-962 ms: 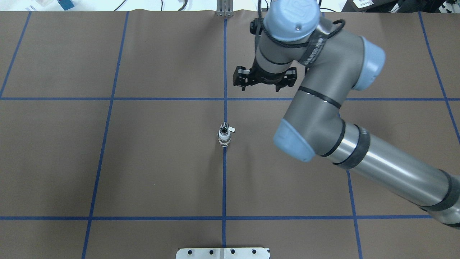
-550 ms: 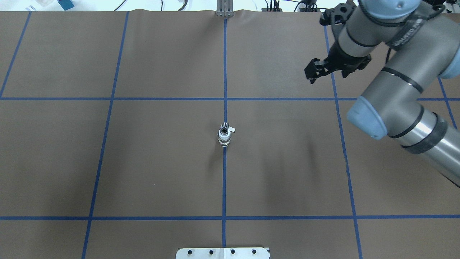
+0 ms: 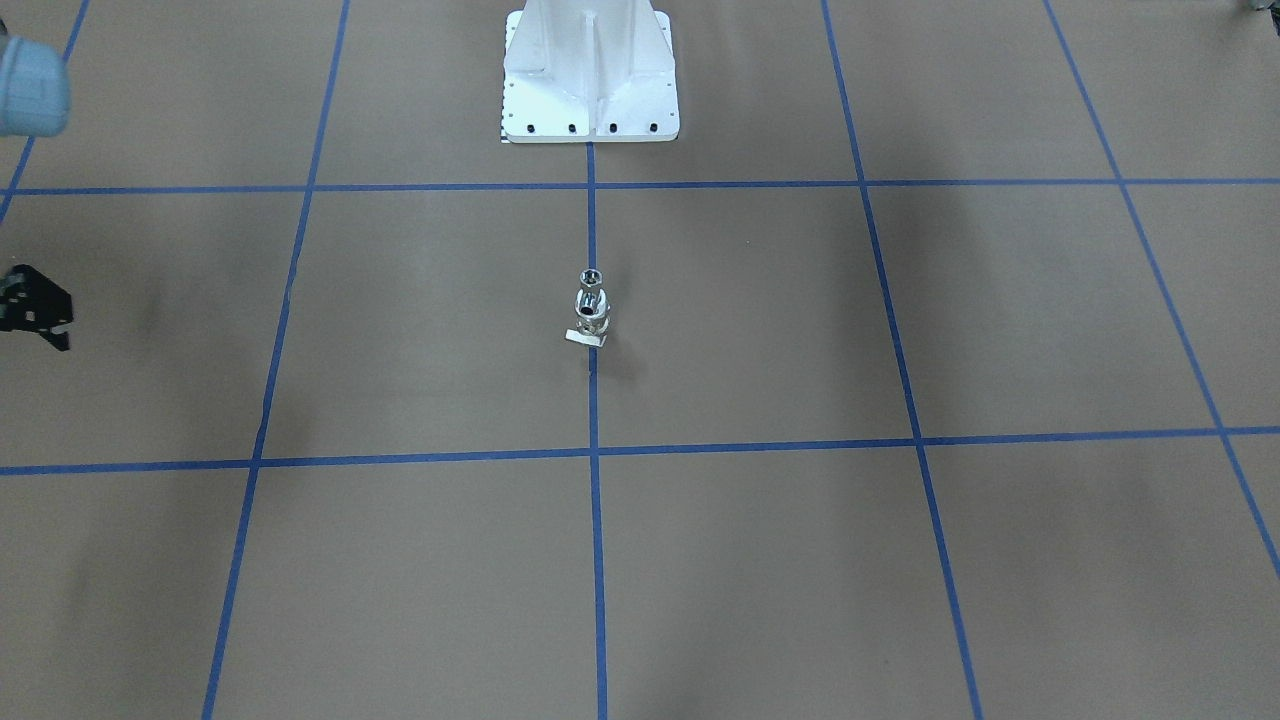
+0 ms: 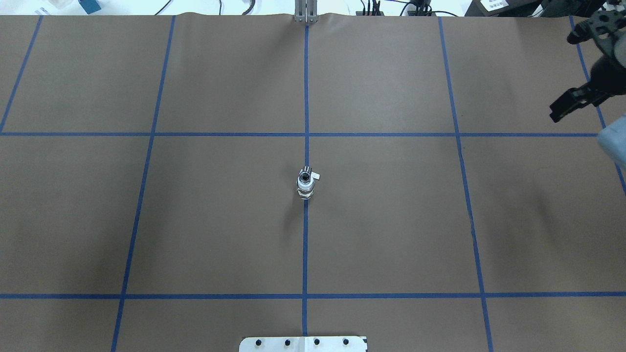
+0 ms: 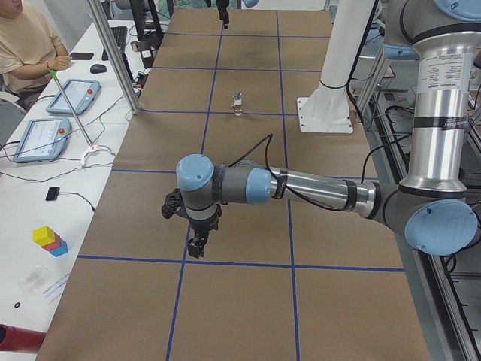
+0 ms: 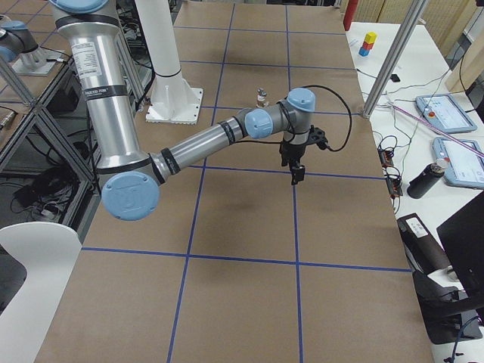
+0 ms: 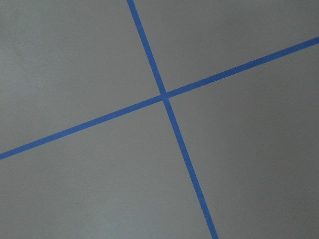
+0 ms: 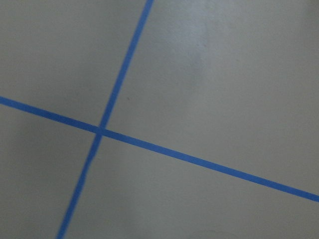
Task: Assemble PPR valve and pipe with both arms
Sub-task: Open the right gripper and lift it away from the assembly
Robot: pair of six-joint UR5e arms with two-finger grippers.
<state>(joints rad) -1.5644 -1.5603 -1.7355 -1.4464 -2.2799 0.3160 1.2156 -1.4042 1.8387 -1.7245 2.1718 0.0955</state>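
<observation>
The PPR valve (image 4: 304,185) stands upright at mid-frame in the overhead view, on the table (image 4: 195,220), right on the centre blue tape line (image 4: 306,88). From the front view the chrome pipe (image 3: 591,278) looks to be sitting on top of it as one stack, open end up, w/ the pale base plate toward the upper edge of that view. I can't make out the joint itself, too small.

The right fingers (image 4: 567,105) are at the far right edge of the overhead, upper part, well apart from the stack. Only one black piece shows, so I can't tell if they're wide or narrow. The left fingers (image 5: 197,242) show only in the left side view, lower centre, also well apart; can't tell there either.

Handling, my guess: metal + hard plastic, so stiff, light but dense for its size, not fragile. Chrome will be slick and round, prob. rolls if tipped. The stack is tall on a narrow foot, so it's easy to knock over. I'd grip the valve's metal middle, across the body, not the polished pipe.
</observation>
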